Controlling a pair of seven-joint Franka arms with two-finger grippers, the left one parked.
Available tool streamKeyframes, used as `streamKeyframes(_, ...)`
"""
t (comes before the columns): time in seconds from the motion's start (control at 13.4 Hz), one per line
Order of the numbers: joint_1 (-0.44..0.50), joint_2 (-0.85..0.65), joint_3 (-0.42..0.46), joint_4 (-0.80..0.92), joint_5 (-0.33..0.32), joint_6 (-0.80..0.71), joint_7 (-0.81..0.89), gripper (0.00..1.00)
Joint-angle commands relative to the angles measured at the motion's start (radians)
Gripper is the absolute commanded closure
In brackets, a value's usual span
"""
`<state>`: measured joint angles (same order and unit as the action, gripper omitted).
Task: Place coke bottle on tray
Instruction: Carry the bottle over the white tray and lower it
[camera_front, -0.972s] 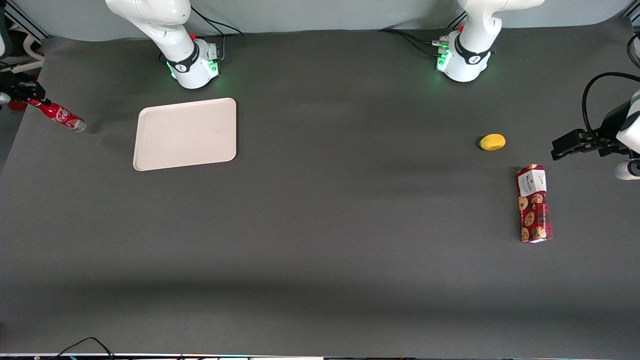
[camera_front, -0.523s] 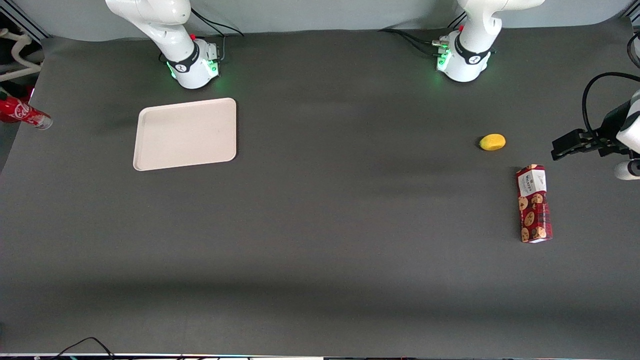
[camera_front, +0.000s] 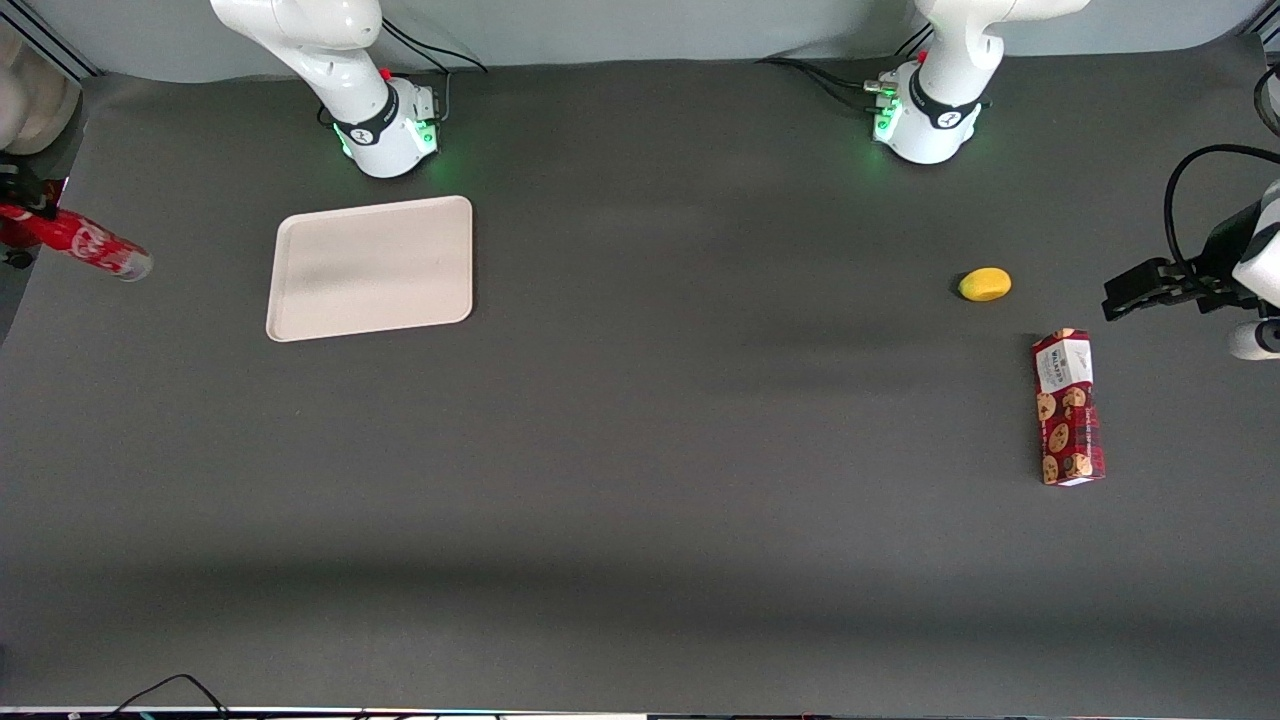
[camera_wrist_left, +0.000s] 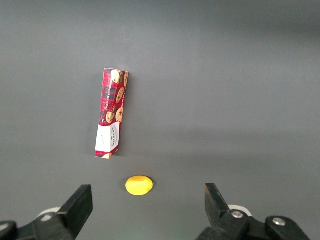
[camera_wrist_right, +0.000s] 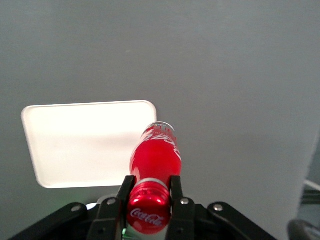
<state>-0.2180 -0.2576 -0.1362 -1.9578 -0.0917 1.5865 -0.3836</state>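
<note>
The red coke bottle (camera_front: 88, 245) hangs tilted in the air at the working arm's end of the table, its silvery base pointing toward the tray. My gripper (camera_front: 22, 205) is shut on its neck just below the red cap, at the edge of the front view. In the right wrist view both black fingers (camera_wrist_right: 125, 189) clamp the coke bottle (camera_wrist_right: 155, 159), with my gripper (camera_wrist_right: 150, 187) at its neck. The cream-beige tray (camera_front: 371, 267) lies flat and bare on the dark table, a short way from the bottle. The tray (camera_wrist_right: 85, 145) shows below the bottle in the wrist view.
A yellow lemon-like object (camera_front: 985, 284) and a red cookie box (camera_front: 1068, 407) lie toward the parked arm's end of the table. Both arm bases (camera_front: 385, 125) stand along the table's back edge. The lemon (camera_wrist_left: 138, 185) and box (camera_wrist_left: 112, 113) also show in the left wrist view.
The held bottle swung out toward the table's edge half a second ago and has come back toward the tray, though not as close as one second ago. Nothing else moved.
</note>
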Motion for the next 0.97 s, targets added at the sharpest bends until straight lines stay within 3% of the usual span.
streamKeyframes(0.0,-0.004,-0.063,0.021,-0.129,0.023,0.039,0.046,1.00)
streamKeyframes(0.45,0.009,-0.172,0.056,-0.453,0.023,0.266,0.135,1.00)
streamKeyframes(0.9,0.002,-0.169,0.052,-0.702,0.021,0.545,0.146,1.00)
